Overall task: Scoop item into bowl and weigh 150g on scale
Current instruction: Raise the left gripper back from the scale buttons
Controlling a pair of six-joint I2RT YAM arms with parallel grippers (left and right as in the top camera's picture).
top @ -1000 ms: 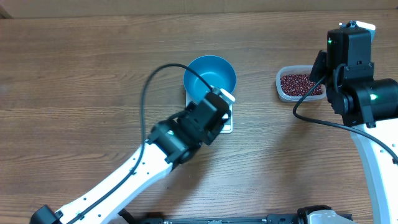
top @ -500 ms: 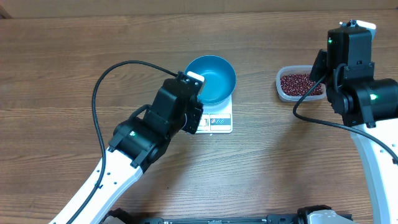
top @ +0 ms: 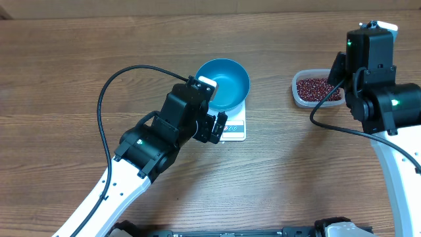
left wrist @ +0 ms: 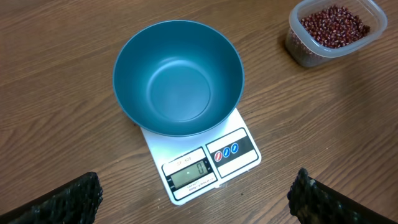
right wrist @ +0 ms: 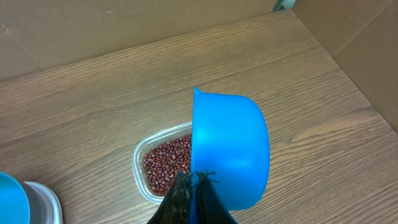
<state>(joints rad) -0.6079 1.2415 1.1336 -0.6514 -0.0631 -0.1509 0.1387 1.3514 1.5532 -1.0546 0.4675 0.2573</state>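
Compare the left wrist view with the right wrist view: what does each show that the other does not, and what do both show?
Only the left wrist view shows the empty inside of the blue bowl, the display and buttons of the scale, and the open left gripper. Only the right wrist view shows the blue scoop pinched in the shut right gripper. Both show the clear tub of beans on the wooden table. Both also show the bowl and scale, but the right wrist view catches only a corner sliver.
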